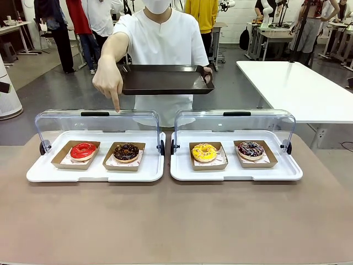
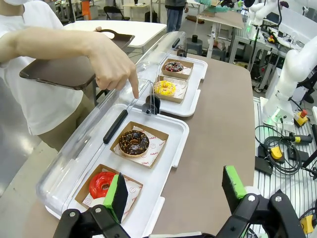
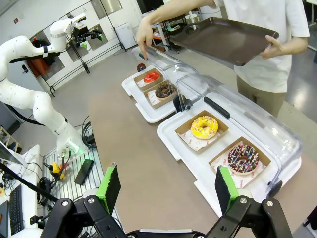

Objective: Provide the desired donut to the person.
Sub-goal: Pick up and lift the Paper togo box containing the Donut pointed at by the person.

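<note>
Person's hand (image 1: 107,81) points at left case lid (image 1: 99,118); left claw (image 2: 173,174), right claw (image 3: 167,171) spread wide, empty

Site type: robotics laboratory in a large open hall with a smooth grey floor (image 1: 60,94). Evidence at the station: a tan-brown rectangular table (image 1: 176,221); a white jointed robot arm (image 2: 292,69) mounted beside it; loose black cables (image 2: 267,144), a yellow-and-black handheld control box (image 2: 276,153) and a black computer keyboard (image 3: 14,210) at the foot of the rig. Evidence beyond: a white rectangular table (image 1: 298,83), grey workbenches loaded with equipment (image 1: 276,36), and several standing people (image 1: 88,22) among them.
</note>
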Controlling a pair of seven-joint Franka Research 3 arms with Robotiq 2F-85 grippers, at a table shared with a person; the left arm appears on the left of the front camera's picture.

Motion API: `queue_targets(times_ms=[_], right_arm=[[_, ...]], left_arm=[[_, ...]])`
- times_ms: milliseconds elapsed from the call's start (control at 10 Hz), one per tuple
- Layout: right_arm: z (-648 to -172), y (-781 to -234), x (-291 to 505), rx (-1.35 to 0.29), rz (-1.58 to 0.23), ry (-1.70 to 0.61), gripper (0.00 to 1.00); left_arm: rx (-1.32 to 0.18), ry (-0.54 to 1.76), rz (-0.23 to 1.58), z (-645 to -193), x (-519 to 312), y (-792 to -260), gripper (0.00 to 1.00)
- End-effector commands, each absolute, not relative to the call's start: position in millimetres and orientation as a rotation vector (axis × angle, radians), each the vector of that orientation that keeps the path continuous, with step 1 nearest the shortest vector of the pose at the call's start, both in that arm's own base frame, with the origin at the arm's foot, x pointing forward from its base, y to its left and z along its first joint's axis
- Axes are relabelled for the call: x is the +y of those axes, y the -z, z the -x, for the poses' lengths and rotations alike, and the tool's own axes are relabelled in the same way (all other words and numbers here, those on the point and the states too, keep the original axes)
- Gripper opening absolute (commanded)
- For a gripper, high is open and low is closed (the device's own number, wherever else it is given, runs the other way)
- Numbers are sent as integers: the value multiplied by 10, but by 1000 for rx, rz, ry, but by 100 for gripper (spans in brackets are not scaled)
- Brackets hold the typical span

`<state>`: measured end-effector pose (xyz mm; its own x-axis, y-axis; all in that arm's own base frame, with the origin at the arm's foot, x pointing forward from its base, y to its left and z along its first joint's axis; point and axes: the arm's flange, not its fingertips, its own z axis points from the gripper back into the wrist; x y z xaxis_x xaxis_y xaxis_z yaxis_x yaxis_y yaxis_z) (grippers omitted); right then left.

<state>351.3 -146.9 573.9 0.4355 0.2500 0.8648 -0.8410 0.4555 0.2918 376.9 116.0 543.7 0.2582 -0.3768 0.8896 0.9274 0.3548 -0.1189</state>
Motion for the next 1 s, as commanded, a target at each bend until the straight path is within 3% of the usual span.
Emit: queue_targets(times_ms=[0, 900], right_arm=[[-3522, -5734, -1469, -866, -836, -786, 100], [-3522, -5734, -1469, -866, -836, -786, 100]], left_arm=[[-902, 1008, 758, -3765, 1163, -5441, 100], [-902, 1008, 758, -3765, 1163, -5441, 100]])
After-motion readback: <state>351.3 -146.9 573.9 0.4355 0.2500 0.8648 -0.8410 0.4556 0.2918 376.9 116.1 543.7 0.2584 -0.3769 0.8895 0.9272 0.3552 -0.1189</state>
